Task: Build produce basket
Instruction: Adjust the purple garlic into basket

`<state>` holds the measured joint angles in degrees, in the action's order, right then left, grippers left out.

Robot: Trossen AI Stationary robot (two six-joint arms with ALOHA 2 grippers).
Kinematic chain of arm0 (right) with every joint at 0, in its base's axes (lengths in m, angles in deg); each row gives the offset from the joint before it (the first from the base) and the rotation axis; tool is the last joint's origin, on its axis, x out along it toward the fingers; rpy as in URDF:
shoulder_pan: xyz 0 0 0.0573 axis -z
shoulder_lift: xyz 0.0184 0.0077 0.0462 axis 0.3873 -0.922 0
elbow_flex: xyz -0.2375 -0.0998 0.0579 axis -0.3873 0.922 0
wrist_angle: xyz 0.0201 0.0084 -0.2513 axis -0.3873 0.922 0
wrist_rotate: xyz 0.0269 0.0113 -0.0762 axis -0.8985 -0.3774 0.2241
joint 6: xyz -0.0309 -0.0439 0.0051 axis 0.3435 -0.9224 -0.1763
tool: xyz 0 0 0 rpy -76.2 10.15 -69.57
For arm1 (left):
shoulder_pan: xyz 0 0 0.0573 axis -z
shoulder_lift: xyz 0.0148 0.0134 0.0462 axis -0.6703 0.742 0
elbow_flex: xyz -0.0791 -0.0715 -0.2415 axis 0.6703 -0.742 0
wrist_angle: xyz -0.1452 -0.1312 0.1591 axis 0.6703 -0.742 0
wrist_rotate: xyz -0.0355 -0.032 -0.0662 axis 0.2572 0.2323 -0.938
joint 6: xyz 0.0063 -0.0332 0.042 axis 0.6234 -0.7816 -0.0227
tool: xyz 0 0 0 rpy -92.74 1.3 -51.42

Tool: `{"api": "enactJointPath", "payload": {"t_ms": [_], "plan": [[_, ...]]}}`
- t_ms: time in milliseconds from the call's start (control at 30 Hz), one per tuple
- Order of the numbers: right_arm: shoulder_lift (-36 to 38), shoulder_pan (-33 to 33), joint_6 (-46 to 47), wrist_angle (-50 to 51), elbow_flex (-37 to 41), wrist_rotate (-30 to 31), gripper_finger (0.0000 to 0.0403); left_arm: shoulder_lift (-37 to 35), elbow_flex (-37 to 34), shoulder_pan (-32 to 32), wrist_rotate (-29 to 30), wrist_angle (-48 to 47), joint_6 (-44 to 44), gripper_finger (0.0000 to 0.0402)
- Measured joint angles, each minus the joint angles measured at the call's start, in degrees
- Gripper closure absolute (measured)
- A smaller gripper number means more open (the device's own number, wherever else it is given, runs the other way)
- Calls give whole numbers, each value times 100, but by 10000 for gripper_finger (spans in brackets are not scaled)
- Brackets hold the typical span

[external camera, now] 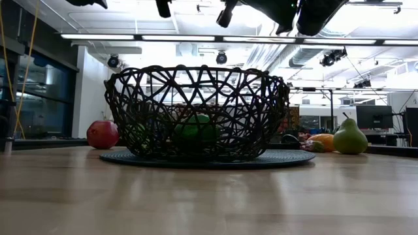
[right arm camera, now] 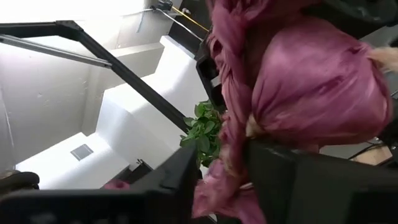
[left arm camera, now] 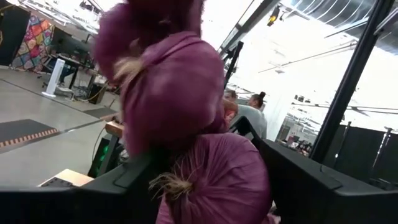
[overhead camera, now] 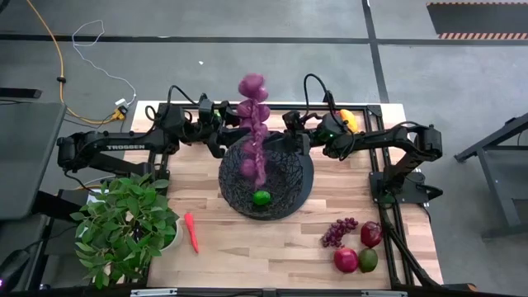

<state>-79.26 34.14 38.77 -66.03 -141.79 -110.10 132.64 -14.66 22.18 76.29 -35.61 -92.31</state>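
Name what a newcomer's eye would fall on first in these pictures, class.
A long string of purple bulbs hangs above the black mesh basket at the table's centre, with both arms meeting at it from either side. One green fruit lies in the basket, and a leafy potted plant fills the near left corner.

My overhead camera looking straight down on the table (overhead camera: 272,239), my low one level across it at the basket (external camera: 196,114), both wrist cameras pressed close against the purple string of bulbs (left arm camera: 186,124).
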Motion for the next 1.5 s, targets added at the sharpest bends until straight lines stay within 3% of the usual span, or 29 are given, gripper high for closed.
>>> {"api": "enactJointPath", "payload": {"t_ms": [167,300,767,1000,1200,1500], "plan": [[4,37,-17,-2,0,16,195,0,0,-81,-16,-25,-12,179],[4,39,-130,-2,0,27,164,-2,0,-86,-25,-45,-85,191],[8,125,-126,-2,0,-34,159,-79,0,-222,-136,-76,0,234],[142,402,-13,157,-2,-625,159,-606,1,-557,-183,-527,149,235],[391,785,-149,766,-2,-1123,159,-1064,197,-749,-151,-1677,463,236],[1327,1443,-855,2126,-2,-1405,159,-436,2160,-699,307,-5404,1747,236]]}}
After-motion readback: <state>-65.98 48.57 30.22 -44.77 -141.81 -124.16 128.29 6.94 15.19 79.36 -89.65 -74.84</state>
